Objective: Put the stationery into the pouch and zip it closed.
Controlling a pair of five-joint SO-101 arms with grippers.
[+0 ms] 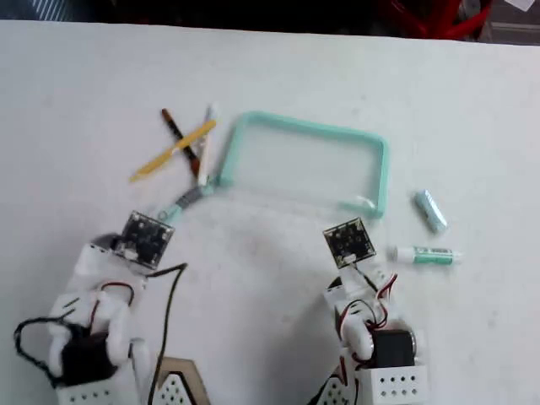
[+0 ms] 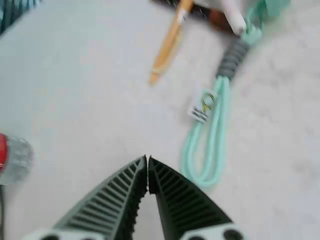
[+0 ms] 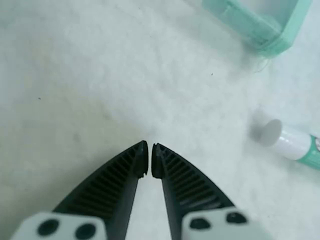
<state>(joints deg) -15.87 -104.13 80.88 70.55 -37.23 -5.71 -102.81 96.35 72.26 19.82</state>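
The clear pouch (image 1: 304, 164) with a mint-green rim lies flat mid-table, its mint wrist strap (image 2: 210, 140) trailing toward the left arm. A yellow pen (image 1: 173, 150), a brown pen (image 1: 179, 135) and a white pen (image 1: 205, 143) lie crossed just left of the pouch. To its right rest a white-and-green glue stick (image 1: 423, 254) and a small mint tube (image 1: 429, 210). My left gripper (image 2: 147, 161) is shut and empty, just short of the strap loop. My right gripper (image 3: 149, 152) is shut and empty near the pouch corner (image 3: 260, 25), with the glue stick (image 3: 290, 142) beside it.
The white table (image 1: 76, 101) has open room at the back and far left. A clear item with a red end (image 2: 10, 157) sits well off to the left of the left gripper. Both arm bases stand at the table's front edge.
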